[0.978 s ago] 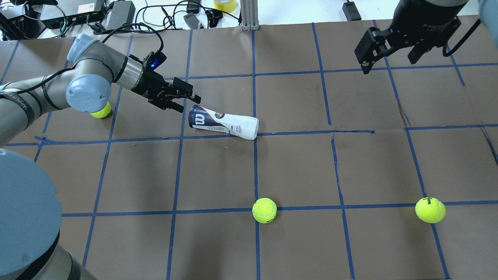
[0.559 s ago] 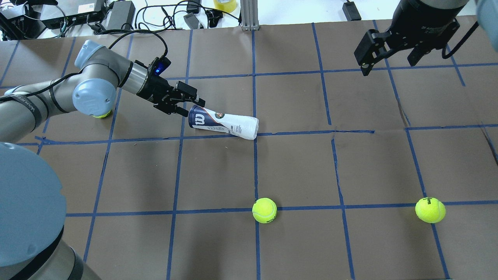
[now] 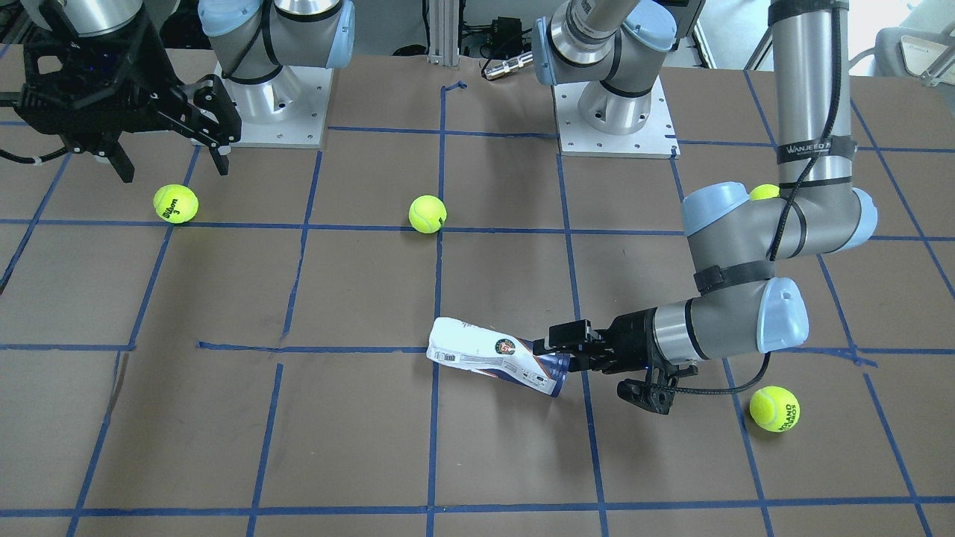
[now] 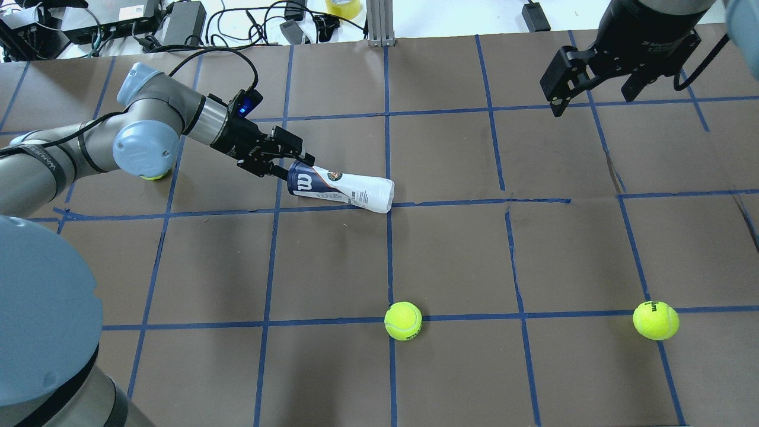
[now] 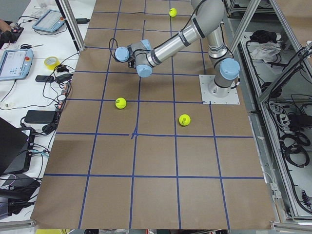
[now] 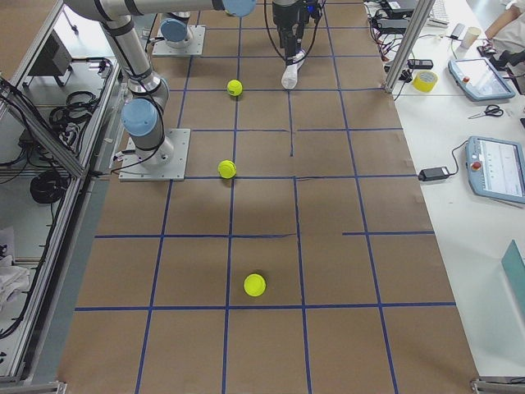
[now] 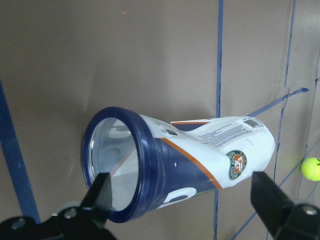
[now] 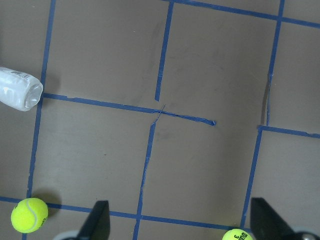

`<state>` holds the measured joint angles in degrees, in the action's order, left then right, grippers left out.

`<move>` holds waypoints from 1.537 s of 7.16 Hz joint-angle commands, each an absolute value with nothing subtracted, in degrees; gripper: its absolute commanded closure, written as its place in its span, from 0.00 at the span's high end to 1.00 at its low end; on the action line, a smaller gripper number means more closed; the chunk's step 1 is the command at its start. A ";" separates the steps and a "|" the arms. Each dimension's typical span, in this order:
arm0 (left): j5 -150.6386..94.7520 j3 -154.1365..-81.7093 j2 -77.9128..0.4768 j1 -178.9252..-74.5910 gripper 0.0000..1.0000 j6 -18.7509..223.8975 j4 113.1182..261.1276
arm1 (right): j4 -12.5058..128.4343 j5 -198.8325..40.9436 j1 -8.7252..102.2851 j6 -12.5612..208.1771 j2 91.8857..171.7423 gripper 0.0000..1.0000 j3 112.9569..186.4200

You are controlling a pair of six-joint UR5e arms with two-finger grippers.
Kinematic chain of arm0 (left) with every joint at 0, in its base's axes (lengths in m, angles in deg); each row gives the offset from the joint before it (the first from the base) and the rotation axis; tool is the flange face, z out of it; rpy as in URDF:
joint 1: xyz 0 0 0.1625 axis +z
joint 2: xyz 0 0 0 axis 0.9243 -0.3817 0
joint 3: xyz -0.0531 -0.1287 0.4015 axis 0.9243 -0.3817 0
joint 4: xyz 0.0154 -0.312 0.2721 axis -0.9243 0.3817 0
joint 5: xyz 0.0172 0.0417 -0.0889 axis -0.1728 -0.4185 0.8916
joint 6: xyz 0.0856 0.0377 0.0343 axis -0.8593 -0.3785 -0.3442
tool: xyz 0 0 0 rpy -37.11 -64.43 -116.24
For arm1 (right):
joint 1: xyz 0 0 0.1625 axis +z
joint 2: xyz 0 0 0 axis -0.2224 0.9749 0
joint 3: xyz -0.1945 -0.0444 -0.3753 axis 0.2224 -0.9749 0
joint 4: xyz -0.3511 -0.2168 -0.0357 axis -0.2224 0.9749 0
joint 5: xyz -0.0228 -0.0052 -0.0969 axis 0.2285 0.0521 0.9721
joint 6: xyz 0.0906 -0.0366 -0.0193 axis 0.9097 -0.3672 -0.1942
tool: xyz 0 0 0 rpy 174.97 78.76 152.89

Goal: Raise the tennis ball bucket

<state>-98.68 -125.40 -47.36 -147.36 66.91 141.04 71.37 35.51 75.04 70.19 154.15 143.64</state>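
well, starting at the left fingers (image 7: 101, 192): they are spread wide, and through the left wrist camera i see one dark tip overlapping the lower edge of the can's open mouth while the other sits off beyond the white end. nothing is pinched. i cannot tell whether either tip touches the rim.

the left gripper (image 4: 295, 166) sits right at the navy end of the tennis ball bucket (image 4: 344, 188), low and tilted about halfway between straight down and level. the bucket lies on its side, dark blue rim and open mouth facing the gripper, "w" logo and round emblem turned upward, white end pointing toward the table's middle and resting beside a crossing of blue tape lines. the white part looks dented.

behind the gripper, the left arm (image 4: 148, 127) reaches in bent at the elbow, with a black cable looping over the wrist.

the right gripper (image 4: 593, 95) has its fingers parted too, gripping nothing. it hangs above the far right part of the table (image 4: 450, 249), well apart from the bucket; its wrist camera only catches the bucket's white end at the view's left edge.

from the front-facing camera, one tennis ball (image 3: 774, 408) lies near the left wrist, another ball (image 3: 765, 192) peeks out behind the left elbow, a third ball (image 3: 427, 214) sits near the middle, and a fourth ball (image 3: 176, 203) lies just below the right gripper.
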 commanded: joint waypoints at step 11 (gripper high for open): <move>-98.52 -125.13 -48.57 -148.60 0.03 73.08 140.10 | 69.37 35.84 75.13 78.84 153.94 1.00 142.56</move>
